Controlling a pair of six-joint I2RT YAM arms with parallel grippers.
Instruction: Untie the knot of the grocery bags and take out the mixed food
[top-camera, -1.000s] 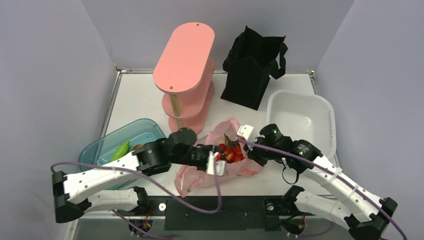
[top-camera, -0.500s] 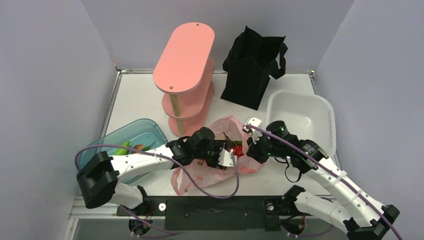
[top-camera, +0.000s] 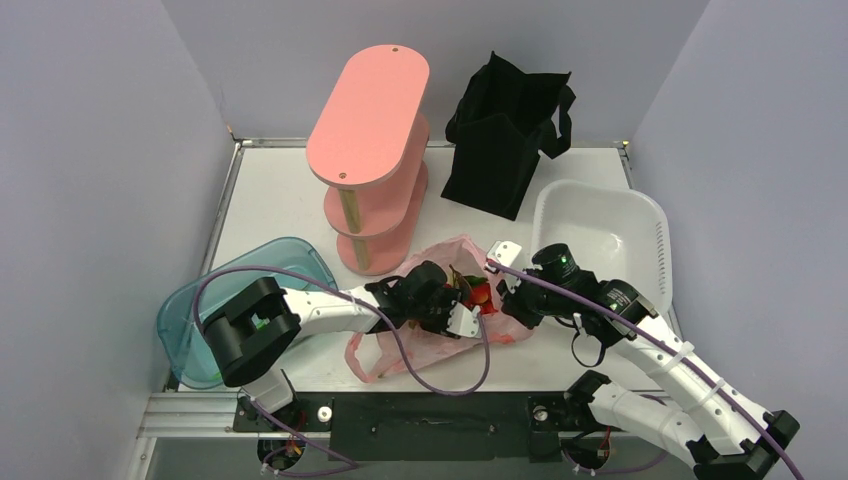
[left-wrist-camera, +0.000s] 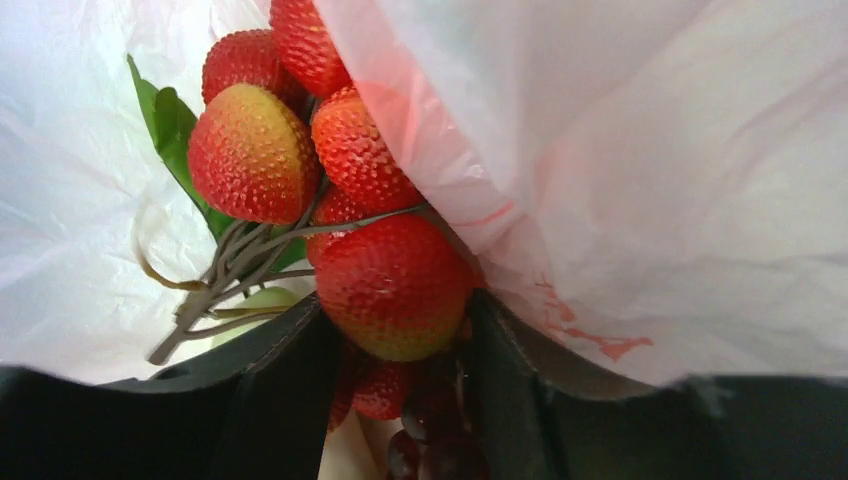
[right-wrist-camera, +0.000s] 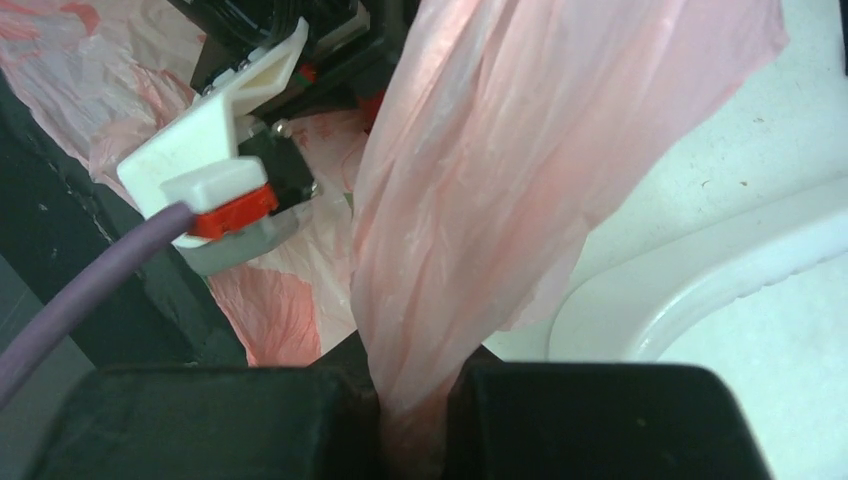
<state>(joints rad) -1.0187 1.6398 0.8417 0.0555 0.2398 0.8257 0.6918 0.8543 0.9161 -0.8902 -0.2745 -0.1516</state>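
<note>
The pink plastic bag lies at the table's front middle, its mouth open. My left gripper reaches inside it, closing on the bunch of small red and yellow fruits. In the left wrist view the fruits fill the gap between the jaws of the left gripper, with dark red grapes below and bag film at the right. My right gripper is shut on a bunched fold of the bag, which it holds up between the jaws of the right gripper. The black tote stands at the back.
A white basin sits right of the bag, close to my right arm. A pink tiered shelf stands behind the bag. A teal container lies at the front left, partly behind my left arm.
My left arm has reached down, pushing its gripper deeper into the bag onto the fruits. My right gripper hardly moved and kept hold of the bag.
</note>
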